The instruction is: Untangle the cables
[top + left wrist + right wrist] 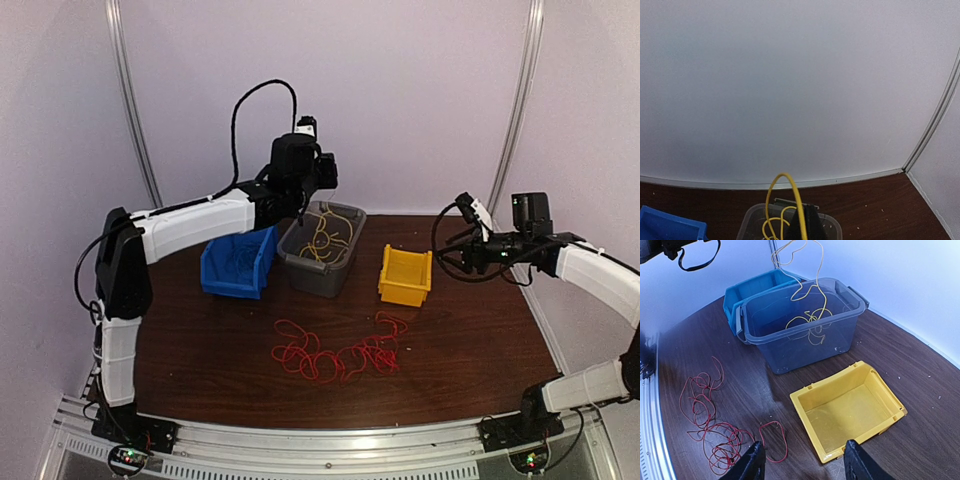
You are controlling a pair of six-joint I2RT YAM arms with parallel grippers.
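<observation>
A yellow cable [325, 238] lies coiled in the grey bin [300, 262], and one strand rises from it to my left gripper [302, 214] above the bin's back edge. In the left wrist view the yellow cable [790, 192] arches over the left gripper [807, 225], which is shut on it. The red cables [340, 352] lie in a loose tangle on the table in front of the bins. My right gripper [804, 467] hangs open and empty to the right of the yellow bin [830, 385], with the red cables [710, 425] to its left.
A blue bin [238, 262] stands against the grey bin's left side, and the empty yellow bin [405, 275] stands to its right. The enclosure's back wall is close behind the bins. An aluminium rail runs along the table's near edge.
</observation>
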